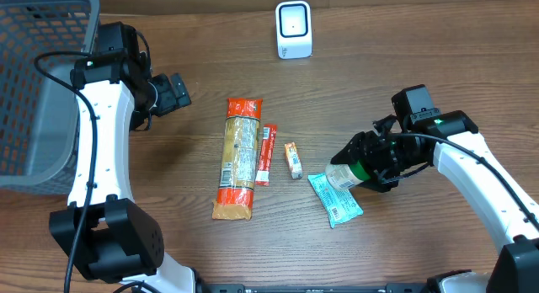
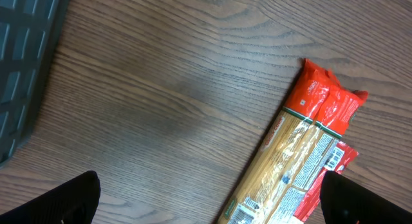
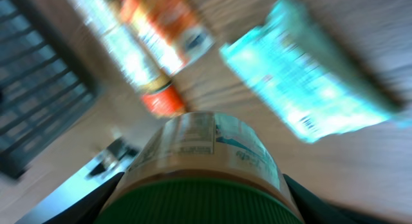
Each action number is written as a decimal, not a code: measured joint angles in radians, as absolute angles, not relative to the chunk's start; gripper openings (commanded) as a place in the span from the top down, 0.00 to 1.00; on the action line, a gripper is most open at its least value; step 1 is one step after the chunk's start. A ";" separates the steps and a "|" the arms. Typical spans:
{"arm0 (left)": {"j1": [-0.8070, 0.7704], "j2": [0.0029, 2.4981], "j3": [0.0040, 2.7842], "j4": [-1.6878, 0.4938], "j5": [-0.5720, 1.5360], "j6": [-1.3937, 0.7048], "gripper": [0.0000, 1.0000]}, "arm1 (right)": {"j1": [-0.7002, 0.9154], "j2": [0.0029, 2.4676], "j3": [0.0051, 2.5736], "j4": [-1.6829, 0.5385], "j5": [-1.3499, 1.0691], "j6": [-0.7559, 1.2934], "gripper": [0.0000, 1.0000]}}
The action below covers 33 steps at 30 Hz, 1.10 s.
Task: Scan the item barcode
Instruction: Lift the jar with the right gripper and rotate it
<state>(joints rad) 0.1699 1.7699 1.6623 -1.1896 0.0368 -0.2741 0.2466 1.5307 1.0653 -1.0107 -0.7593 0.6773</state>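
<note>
Green-capped item: jar (image 1: 341,175) with a printed label, low over the counter (image 1: 421,66), its base over a corner of the teal packet (image 1: 337,205); whether they touch, I cannot tell.
Right tool (image 1: 364,168): clamped across the jar at its ribbed lid end.
Left tool (image 1: 173,93): spread wide, holding nothing, near the pasta pack (image 1: 238,158).
Handling: probably rigid, fairly weighty, smooth-walled and breakable; the ribbed lid looks the surest place to hold.
Axis: close to level, lid toward the right arm, base toward the packets, not toward the scanner (image 1: 294,29).
Barcode: cannot be made out.
</note>
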 measured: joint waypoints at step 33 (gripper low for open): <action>0.170 1.770 1.662 -1.190 0.037 -0.274 0.00 | 0.247 1.531 1.065 -1.092 -1.090 1.018 0.96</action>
<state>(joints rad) 0.1699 1.7699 1.6623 -1.1896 0.0368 -0.2741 0.2466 1.5307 1.0653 -1.0924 -1.0897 1.0176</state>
